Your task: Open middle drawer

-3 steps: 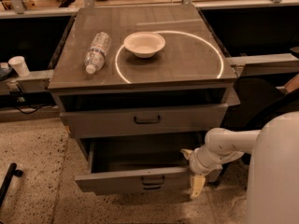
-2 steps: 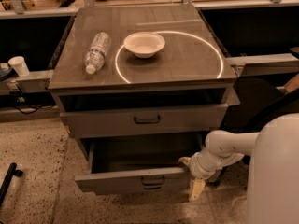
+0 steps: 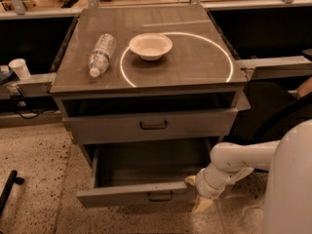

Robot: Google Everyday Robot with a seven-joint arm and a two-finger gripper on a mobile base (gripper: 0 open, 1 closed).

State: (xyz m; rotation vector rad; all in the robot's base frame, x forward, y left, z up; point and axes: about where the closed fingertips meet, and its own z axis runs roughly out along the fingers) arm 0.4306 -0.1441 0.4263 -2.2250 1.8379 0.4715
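The middle drawer (image 3: 131, 195) is a grey metal drawer with a small black loop handle (image 3: 161, 196). It stands pulled far out of the cabinet, and its dark inside shows. My gripper (image 3: 195, 193) is at the drawer's right front corner, to the right of the handle and not on it. Its yellowish fingertips (image 3: 201, 205) grip the drawer's front edge. The white arm (image 3: 239, 161) reaches in from the right.
The drawer above (image 3: 151, 126) is slightly out, with a dark gap over it. On the cabinet top (image 3: 195, 57) lie a plastic bottle (image 3: 101, 54) and a white bowl (image 3: 150, 46). My white body (image 3: 292, 179) fills the lower right. A black bar (image 3: 9, 189) lies on the floor at the left.
The middle drawer has come out slightly further toward the camera. My gripper has come out a little with the drawer's right front corner.
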